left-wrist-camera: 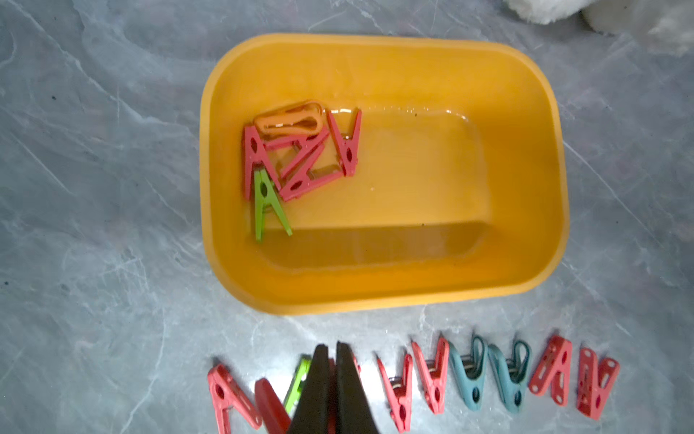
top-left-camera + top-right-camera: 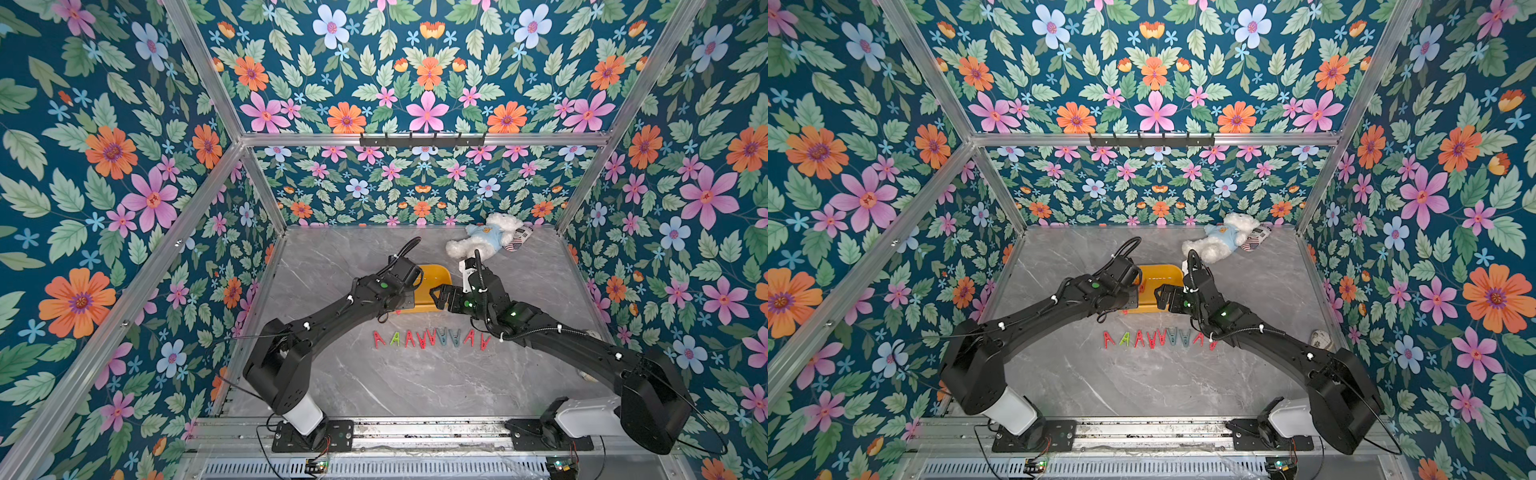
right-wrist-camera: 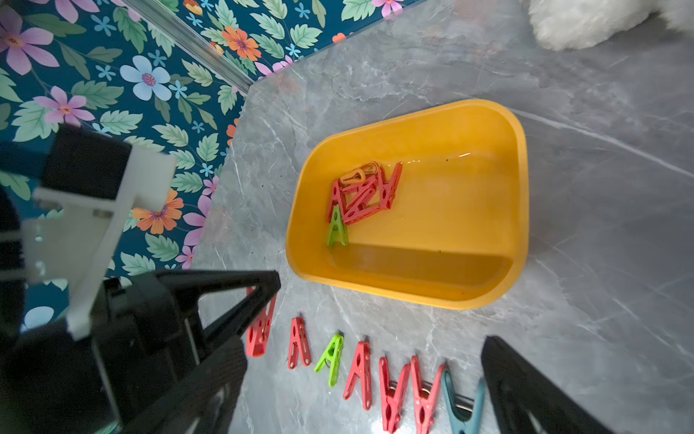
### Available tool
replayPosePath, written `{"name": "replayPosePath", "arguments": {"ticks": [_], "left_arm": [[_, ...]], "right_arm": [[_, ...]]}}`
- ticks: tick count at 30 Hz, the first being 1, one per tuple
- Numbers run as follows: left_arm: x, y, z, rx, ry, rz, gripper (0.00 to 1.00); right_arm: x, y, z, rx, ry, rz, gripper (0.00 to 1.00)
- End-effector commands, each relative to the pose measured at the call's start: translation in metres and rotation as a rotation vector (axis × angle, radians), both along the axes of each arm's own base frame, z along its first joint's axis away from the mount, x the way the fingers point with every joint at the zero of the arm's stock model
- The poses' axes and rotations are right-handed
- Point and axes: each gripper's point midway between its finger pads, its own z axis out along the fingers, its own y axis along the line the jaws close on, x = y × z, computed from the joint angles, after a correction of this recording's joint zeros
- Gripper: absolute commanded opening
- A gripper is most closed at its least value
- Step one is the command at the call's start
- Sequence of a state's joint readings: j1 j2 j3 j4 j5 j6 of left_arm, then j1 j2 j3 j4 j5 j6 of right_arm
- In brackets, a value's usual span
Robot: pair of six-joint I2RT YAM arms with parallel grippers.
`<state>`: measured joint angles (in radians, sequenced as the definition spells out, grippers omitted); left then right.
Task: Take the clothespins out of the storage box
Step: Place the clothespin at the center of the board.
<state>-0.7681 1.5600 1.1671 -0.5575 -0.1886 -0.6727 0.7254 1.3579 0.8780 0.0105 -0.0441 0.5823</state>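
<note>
Storage box [image 1: 525,150] holds perhaps six clothespins [image 1: 300,165] (mostly red).

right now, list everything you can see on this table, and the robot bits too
storage box: one, yellow, mid-table
clothespins in box: about six, mostly red, one orange, one green, piled at one end
clothespins in row: nine, six red, two grey-blue, one green, on the table on the robot's side of the box
held clothespin: one, red, in the left gripper
plush bear: one, white with pale blue top, far right corner
hook rail: one, black, on the back frame bar
table: one, grey marble
left gripper: black, shut on the held clothespin, over the row
right gripper: black, open, empty, near the box
</note>
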Motion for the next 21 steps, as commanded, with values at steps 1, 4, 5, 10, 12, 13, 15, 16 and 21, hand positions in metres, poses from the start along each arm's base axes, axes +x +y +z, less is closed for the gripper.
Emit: {"name": "replayPosePath", "arguments": {"ticks": [1,4,5,10,12,13,15,16,21], "left_arm": [[-0.017,0.014,-0.006,-0.012,-0.006,0.062,0.0],[-0.037,0.024,-0.013,-0.012,-0.007,0.063,0.0],[-0.043,0.026,-0.017,-0.01,-0.005,0.063,0.0],[-0.076,0.036,-0.039,-0.01,0.012,0.048,0.0],[-0.085,0.038,-0.046,-0.011,0.015,0.043,0.0],[-0.09,0.039,-0.051,-0.009,0.02,0.04,0.0],[-0.097,0.042,-0.059,0.0,0.031,0.041,0.0],[-0.101,0.043,-0.063,0.005,0.038,0.04,0.0],[-0.112,0.045,-0.083,0.033,0.058,0.008,0.0]], "right_arm": [[-0.002,0.013,0.009,0.051,-0.016,0.033,0.99],[-0.005,0.016,0.007,0.054,-0.009,0.036,0.99],[-0.005,0.017,0.005,0.053,-0.004,0.035,0.99],[-0.005,0.02,0.004,0.06,0.008,0.024,0.99],[-0.006,0.022,0.004,0.06,0.01,0.025,0.99],[-0.006,0.023,0.003,0.058,0.011,0.022,0.99],[-0.006,0.025,0.003,0.056,0.013,0.022,0.99],[-0.006,0.026,0.003,0.055,0.014,0.022,0.99],[-0.008,0.03,0.002,0.055,0.021,0.02,0.99]]}}
